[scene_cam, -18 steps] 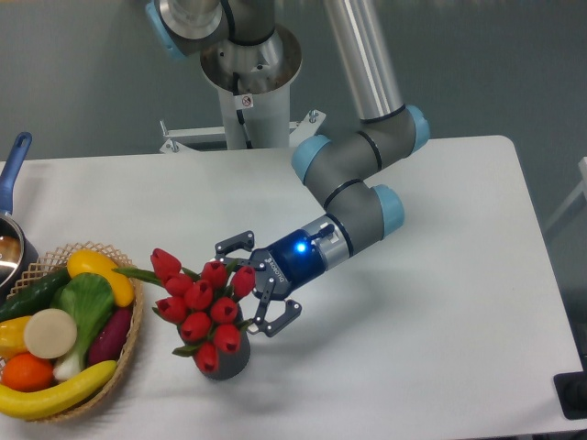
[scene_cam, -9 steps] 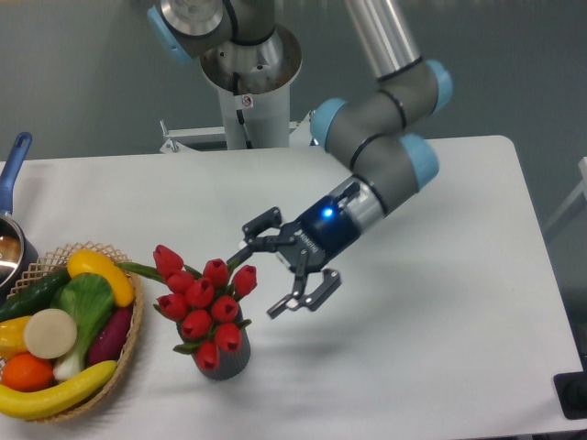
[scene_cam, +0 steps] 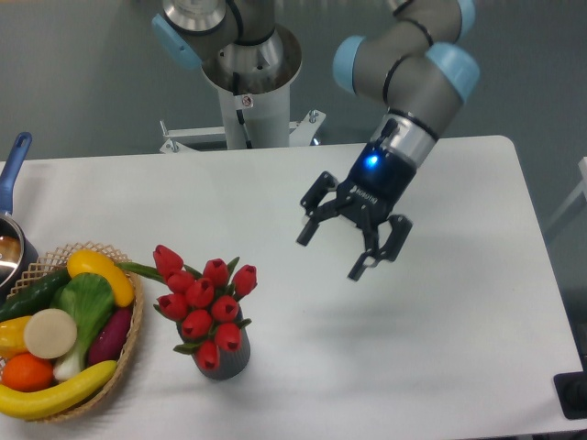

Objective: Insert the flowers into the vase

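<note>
Camera view: gripper (scene_cam: 353, 240) has lifted up and right, away from the flowers (scene_cam: 202, 301), over the last second; a second ago it was right at the bunch, jaws open beside the buds. Now it hangs over bare table (scene_cam: 440, 321), well apart from the bunch, fingers spread wide, holding nothing. Flowers stand in the vase (scene_cam: 223, 360), buds leaning left toward the basket (scene_cam: 128, 353) of toy vegetables, one leaf reaching over its rim. Vase upright, near front edge, just right of basket. Bunch position unchanged across frames, so it stays put without support. Judgement: insertion looks done, arm retreating; only risk is the top-heavy lean tipping the vase. Pot (scene_cam: 11, 240) at left edge untouched.
</note>
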`<state>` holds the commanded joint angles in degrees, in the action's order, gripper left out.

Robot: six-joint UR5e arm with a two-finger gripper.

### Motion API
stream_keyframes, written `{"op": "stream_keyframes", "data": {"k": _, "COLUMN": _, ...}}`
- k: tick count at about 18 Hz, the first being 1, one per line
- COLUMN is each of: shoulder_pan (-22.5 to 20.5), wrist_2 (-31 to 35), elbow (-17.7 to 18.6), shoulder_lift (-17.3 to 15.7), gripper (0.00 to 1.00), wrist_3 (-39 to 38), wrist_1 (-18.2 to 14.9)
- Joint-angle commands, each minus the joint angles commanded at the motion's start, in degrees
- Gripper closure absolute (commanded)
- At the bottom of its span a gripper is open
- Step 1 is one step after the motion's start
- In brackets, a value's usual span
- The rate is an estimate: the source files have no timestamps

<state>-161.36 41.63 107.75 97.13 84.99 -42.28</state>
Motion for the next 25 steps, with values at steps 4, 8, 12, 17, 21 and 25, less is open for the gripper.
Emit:
{"op": "stream_keyframes", "data": {"k": 4, "shoulder_pan": -2.8, "wrist_2": 7.1, "elbow": 1.8, "shoulder_lift": -5.8, "gripper": 0.00, "wrist_3": 0.0, "wrist_1": -2.3}}
{"op": "stream_keyframes", "data": {"k": 8, "shoulder_pan": -5.8, "wrist_2": 14.9, "elbow": 1.0, "shoulder_lift": -9.3, "gripper": 0.00, "wrist_3": 0.1, "wrist_1": -7.2}}
{"op": "stream_keyframes", "data": {"k": 12, "shoulder_pan": -5.9, "wrist_2": 25.0, "elbow": -2.0, "shoulder_lift": -10.6, "gripper": 0.00, "wrist_3": 7.3, "wrist_1": -14.7}}
{"op": "stream_keyframes", "data": {"k": 17, "shoulder_pan": -7.0, "wrist_2": 29.6, "elbow": -4.1, "shoulder_lift": -11.5, "gripper": 0.00, "wrist_3": 16.9, "wrist_1": -22.8}}
{"op": "stream_keyframes", "data": {"k": 21, "shoulder_pan": -9.3, "wrist_2": 29.7, "elbow": -2.2, "shoulder_lift": -13.7, "gripper": 0.00, "wrist_3": 21.9, "wrist_1": -23.3}}
{"op": "stream_keyframes", "data": {"k": 25, "shoulder_pan": -9.4, "wrist_2": 29.7, "elbow": -2.5, "shoulder_lift": -13.7, "gripper": 0.00, "wrist_3": 21.9, "wrist_1": -24.0}}
